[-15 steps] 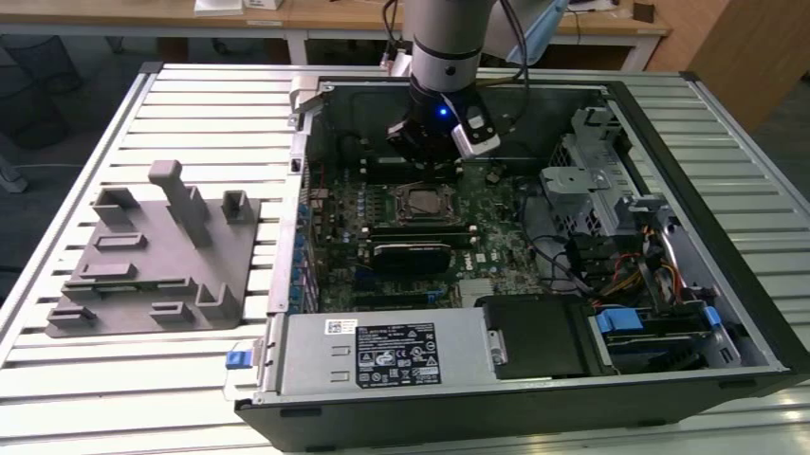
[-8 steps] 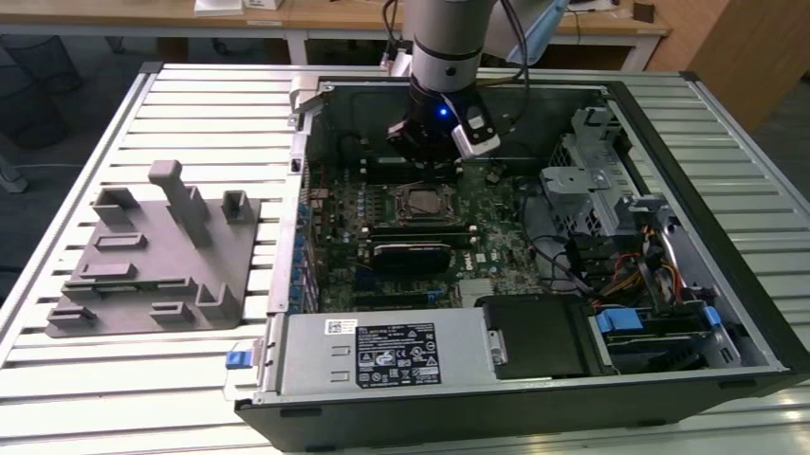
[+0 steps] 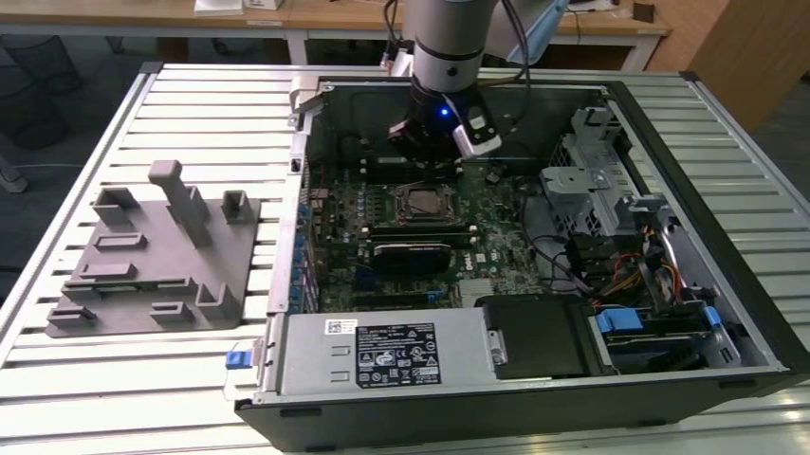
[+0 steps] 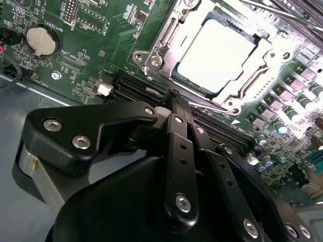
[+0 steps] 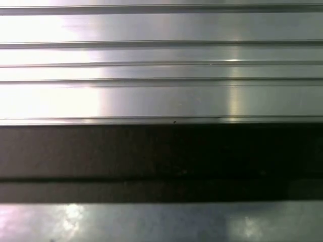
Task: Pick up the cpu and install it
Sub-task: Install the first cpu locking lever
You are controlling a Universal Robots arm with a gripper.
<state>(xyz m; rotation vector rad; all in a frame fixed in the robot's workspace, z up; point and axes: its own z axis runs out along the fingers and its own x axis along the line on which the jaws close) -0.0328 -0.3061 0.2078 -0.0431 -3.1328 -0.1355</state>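
Observation:
The cpu (image 4: 216, 54) is a bright silver square lying inside the metal frame of the motherboard socket (image 4: 151, 60). In the exterior view the socket (image 3: 420, 201) sits mid-board in the open computer case (image 3: 708, 237). My gripper (image 3: 426, 169) hangs over the board just behind the socket, a short way from it. In the second wrist view its black fingers (image 4: 177, 146) converge to a narrow tip (image 4: 174, 96) beside the memory slots, shut with nothing seen between them.
A grey plastic fixture block (image 3: 152, 256) with upright posts stands on the slatted metal table (image 3: 76, 379) at the exterior view's left. Drive bays and cables (image 3: 608, 237) crowd the case's right side; the power supply (image 3: 379, 351) fills the front. The first wrist view looks onto table slats (image 5: 161, 96).

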